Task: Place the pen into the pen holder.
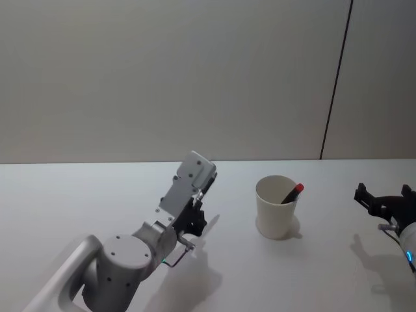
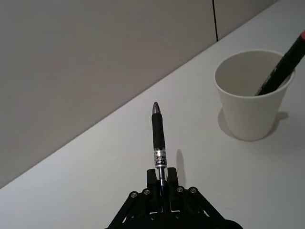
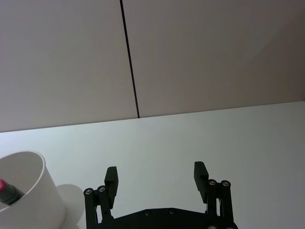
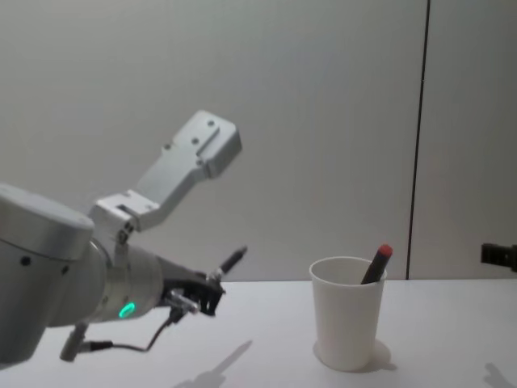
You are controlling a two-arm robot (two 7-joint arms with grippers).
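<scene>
Left gripper (image 2: 161, 183) closest to lens: jaws clamped on lower barrel of black pen (image 2: 158, 136), tip pointing up and forward, clear of table (image 1: 325, 273).

Pen holder (image 2: 250, 107) upright on table, to right of held pen, apart from it. Red-capped pen (image 1: 292, 193) already leaning inside against far-right rim.

Step judged: carry phase, pen gripped, not yet over cup.

Next move calls for: travel right above rim, tilt pen steeper, release into free side.

Right gripper (image 3: 157, 174) idle right of cup, jaws wide apart, holding nothing.
</scene>
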